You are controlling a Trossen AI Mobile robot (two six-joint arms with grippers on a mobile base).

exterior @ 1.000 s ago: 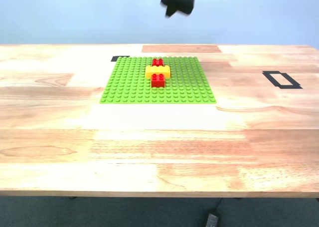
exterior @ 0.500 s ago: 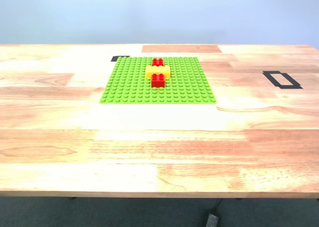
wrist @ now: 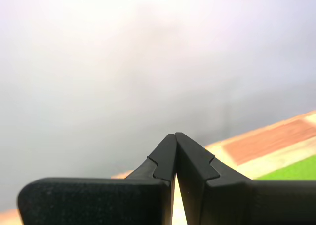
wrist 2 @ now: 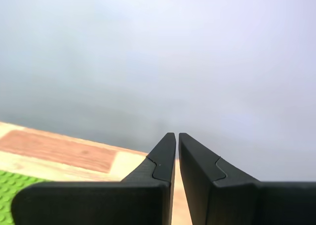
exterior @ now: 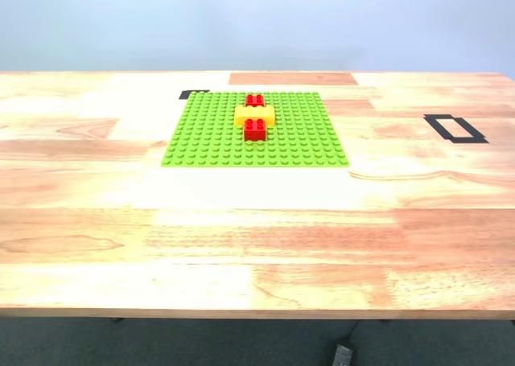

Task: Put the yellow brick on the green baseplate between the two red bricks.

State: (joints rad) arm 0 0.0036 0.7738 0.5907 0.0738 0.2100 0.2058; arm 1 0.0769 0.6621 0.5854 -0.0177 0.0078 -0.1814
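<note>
The job looks done: the yellow brick (exterior: 255, 115) sits on the green baseplate (exterior: 209, 137), touching a red brick (exterior: 254, 100) behind and a second red brick (exterior: 255, 129) in front; it lies crosswise, studs up, probably pressed flat, though the view is too distant to be sure; my first gripper (wrist: 175, 136) and my second gripper (wrist 2: 173, 135) are both closed on nothing, raised clear.

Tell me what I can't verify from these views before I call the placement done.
- Whether the yellow brick is pressed fully onto the green baseplate: too small in the exterior view.
- Far red brick: lower part hidden behind the yellow brick.
- Bricks: outside both wrist views; only baseplate corners show.
- My first gripper and my second gripper: shut and empty, absent from the exterior view.
</note>
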